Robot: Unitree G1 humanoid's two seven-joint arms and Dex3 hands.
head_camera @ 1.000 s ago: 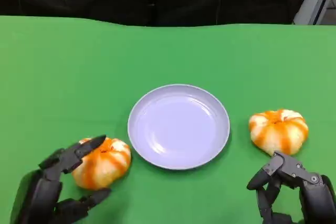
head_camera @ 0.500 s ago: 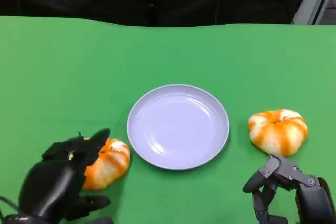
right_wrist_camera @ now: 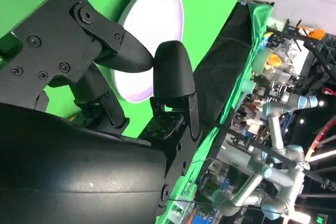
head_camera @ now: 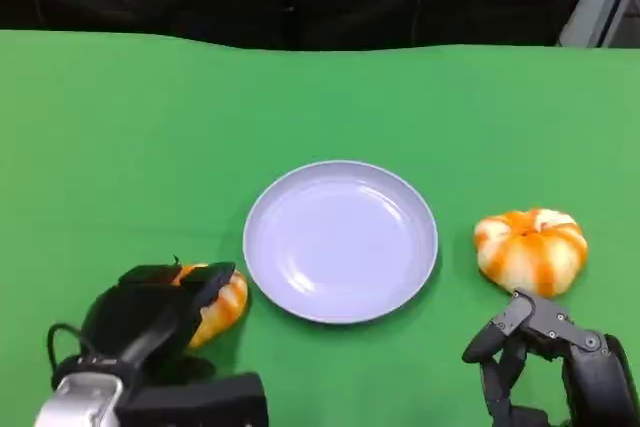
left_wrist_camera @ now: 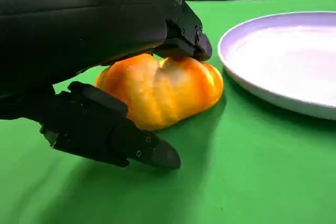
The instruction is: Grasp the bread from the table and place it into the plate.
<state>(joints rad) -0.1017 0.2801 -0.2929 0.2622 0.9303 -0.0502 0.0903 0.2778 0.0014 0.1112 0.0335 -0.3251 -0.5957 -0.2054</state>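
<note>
Head view, left to right: the left robot hand point(head_camera: 150, 317) sits near the front-left corner of the desk point(head_camera: 120, 127), draped over the left bread point(head_camera: 222, 305), an orange-and-white pumpkin-shaped bun lying just beside the front-left rim of the plate point(head_camera: 340, 240) without touching it. The left wrist view shows the upper fingers point(left_wrist_camera: 181, 35) pressing on the crown of this bread while the thumb lies low on the desk side, its tip near the bread's base; the hand is still spread open over the bread, firm thumb contact cannot be confirmed and the bread rests on the desk. The plate, pale lavender, stands at the middle of the desk. A second bread point(head_camera: 530, 249) lies near the plate's right rim, apart from it. The right robot hand point(head_camera: 545, 357) waits by the front-right edge, just in front of that second bread, fingers curled loosely and parted, grasping nothing. Procedure for the step in hand: bring the thumb under the bread's widest part before lifting, so that force is applied from opposing sides. The bun looks soft; apply moderate pressure to avoid crushing it. Lift clear of the plate rim before moving toward the desk's centre, then lower the bread inside the rim before letting go.
</note>
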